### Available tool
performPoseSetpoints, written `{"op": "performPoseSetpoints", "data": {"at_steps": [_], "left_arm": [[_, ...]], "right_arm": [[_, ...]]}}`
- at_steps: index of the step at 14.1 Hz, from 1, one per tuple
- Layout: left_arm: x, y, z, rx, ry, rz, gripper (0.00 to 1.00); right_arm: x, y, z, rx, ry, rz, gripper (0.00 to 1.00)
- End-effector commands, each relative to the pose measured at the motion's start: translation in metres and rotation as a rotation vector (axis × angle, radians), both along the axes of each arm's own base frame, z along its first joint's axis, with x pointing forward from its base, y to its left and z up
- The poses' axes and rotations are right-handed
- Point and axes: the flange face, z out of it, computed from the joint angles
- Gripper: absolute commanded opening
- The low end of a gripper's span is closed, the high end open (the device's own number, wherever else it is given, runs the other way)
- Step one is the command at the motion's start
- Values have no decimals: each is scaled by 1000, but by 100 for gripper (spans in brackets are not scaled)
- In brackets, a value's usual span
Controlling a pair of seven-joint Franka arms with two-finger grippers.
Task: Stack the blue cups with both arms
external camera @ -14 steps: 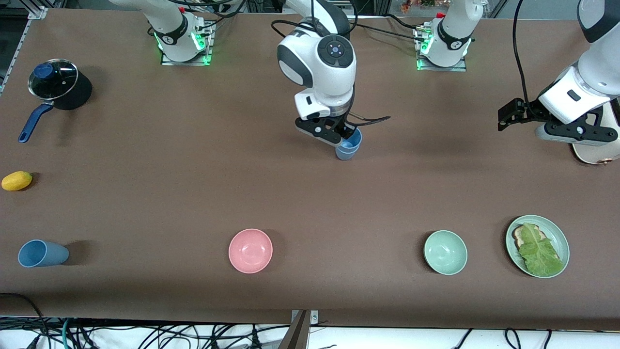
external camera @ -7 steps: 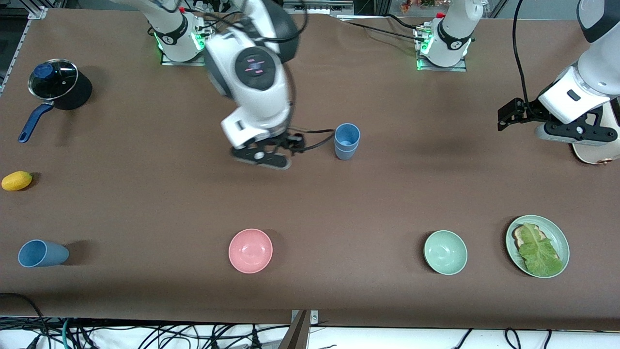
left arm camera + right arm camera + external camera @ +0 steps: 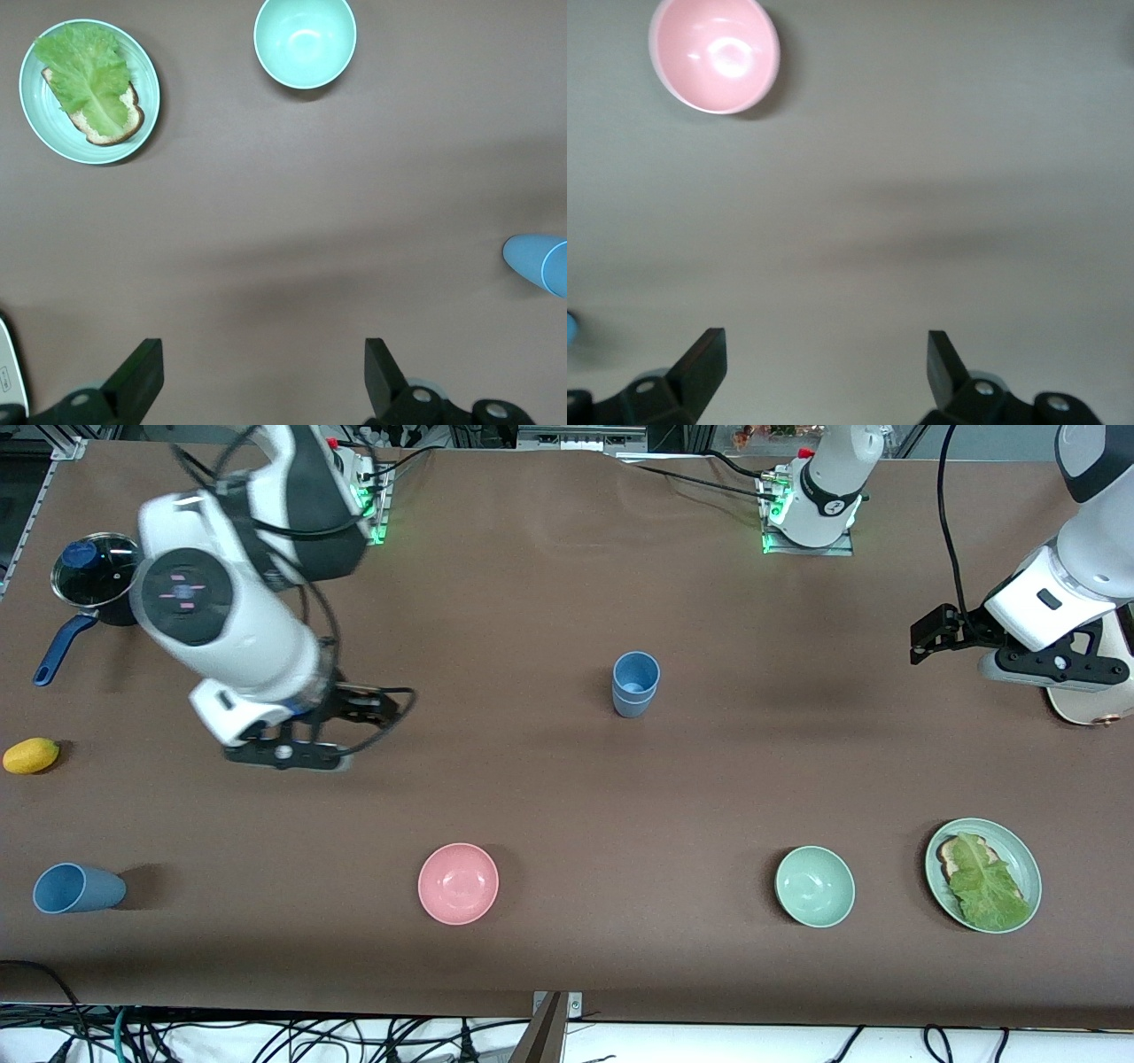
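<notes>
Unstacked blue cup (image 3: 75, 888) lies on its side, low in frame, axis along the surface's length. Right gripper (image 3: 283, 754), nearest it and higher in frame, is apart and empty. Left gripper (image 3: 261, 354) waits, apart

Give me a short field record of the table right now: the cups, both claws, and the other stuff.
stacked blue cups: upright, one nested in the other, mid-table
third blue cup: on its side, toward the right arm's end
right claw: open, empty, over bare table
left claw: open, empty, waiting at the left arm's end
bowls: pink bowl, pale green bowl
plate: holds toast under lettuce
also: lidded saucepan, lemon
</notes>
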Motion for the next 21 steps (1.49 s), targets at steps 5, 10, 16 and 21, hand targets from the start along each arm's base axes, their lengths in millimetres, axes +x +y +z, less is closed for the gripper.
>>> {"op": "performPoseSetpoints", "data": {"at_steps": [5, 10, 16, 21], "left_arm": [[0, -1, 6, -7, 4, 8, 100], [0, -1, 6, -7, 4, 8, 100], [0, -1, 7, -7, 3, 8, 100], [0, -1, 7, -7, 3, 8, 100]], "right_arm": [[1, -132, 32, 73, 32, 62, 100], [1, -137, 34, 69, 27, 64, 100], [3, -139, 37, 65, 18, 67, 100], [-2, -133, 54, 61, 25, 83, 100]]}}
